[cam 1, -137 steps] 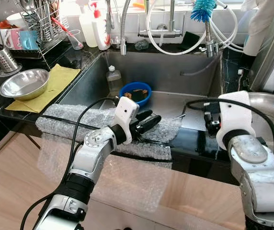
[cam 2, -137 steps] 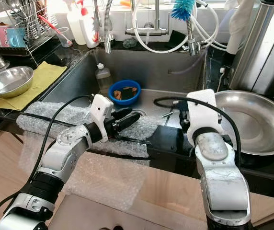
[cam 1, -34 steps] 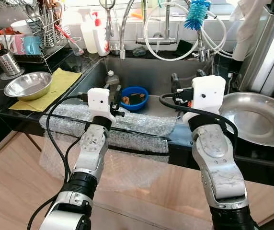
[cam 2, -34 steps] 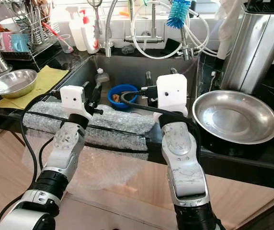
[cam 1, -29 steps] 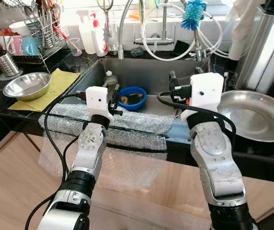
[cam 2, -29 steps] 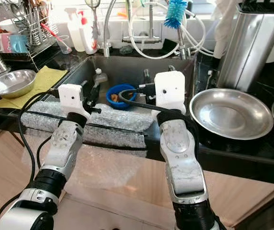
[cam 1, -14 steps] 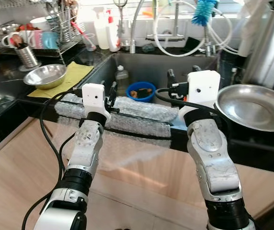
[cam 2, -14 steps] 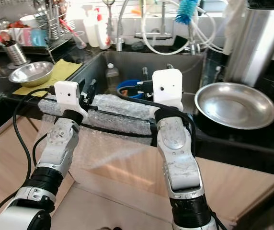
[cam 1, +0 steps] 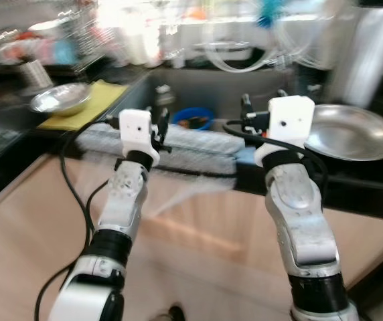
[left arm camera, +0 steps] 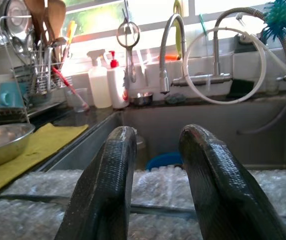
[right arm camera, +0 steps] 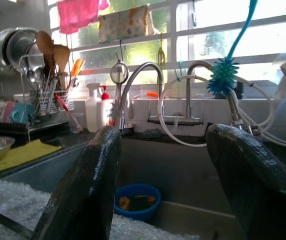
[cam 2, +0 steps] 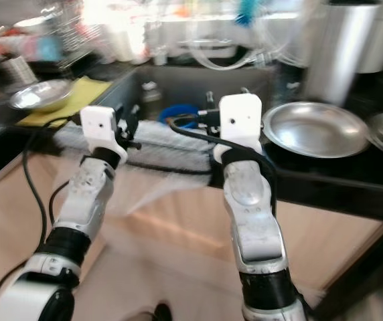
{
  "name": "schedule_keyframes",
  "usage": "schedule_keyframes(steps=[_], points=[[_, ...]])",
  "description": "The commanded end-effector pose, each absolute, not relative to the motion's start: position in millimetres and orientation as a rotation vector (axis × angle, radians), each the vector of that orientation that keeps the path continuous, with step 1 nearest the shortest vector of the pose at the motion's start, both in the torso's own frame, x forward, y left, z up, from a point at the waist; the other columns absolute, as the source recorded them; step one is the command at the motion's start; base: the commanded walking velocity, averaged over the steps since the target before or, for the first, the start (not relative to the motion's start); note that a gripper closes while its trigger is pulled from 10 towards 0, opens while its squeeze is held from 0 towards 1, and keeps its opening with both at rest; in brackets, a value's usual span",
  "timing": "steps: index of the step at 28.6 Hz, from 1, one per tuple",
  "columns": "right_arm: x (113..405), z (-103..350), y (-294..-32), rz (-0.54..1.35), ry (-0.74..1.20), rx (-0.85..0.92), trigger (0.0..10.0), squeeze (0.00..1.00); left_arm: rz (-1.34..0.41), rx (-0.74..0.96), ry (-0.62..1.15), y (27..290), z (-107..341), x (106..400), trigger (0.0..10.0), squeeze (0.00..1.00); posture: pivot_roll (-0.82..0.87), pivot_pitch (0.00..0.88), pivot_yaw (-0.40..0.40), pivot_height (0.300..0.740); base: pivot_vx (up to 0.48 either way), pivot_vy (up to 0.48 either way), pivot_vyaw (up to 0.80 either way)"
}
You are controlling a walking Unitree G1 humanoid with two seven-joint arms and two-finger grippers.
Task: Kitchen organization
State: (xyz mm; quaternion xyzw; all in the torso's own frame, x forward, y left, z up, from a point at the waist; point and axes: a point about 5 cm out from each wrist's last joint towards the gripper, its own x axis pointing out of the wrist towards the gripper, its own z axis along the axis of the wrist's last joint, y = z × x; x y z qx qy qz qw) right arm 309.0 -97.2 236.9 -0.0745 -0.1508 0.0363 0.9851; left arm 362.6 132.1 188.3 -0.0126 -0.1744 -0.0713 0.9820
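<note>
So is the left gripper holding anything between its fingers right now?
No, the left gripper is open, and between its two black fingers you see only the bubble wrap beyond, at the sink's front edge.

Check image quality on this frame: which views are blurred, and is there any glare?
Left eye and right eye views: heavy motion blur, the dish rack and faucet area smeared, the window blown out white. Left wrist view: sharp, left claw and bubble wrap crisp, window bright. Right wrist view: sharp, backlit, so the right claw reads dark; blue bowl clear.
</note>
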Motion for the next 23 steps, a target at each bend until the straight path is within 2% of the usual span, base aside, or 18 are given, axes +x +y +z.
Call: schedule_keyframes(steps=[1, 23], points=[[310.1, 239.7, -97.7, 0.068, -0.306, -0.144, 10.0, 0.00, -0.147, -0.042, -0.364, 129.7, 197.0, 365.4, 10.0, 0.00, -0.09, 0.104, 0.124, 0.740, 0.000, 0.000, 0.00], [309.8, 238.8, -97.6, 0.071, -0.312, -0.143, 10.0, 0.00, -0.130, -0.059, -0.359, 133.8, 198.7, 364.1, 10.0, 0.00, -0.09, 0.112, 0.121, 0.740, 0.000, 0.000, 0.00]])
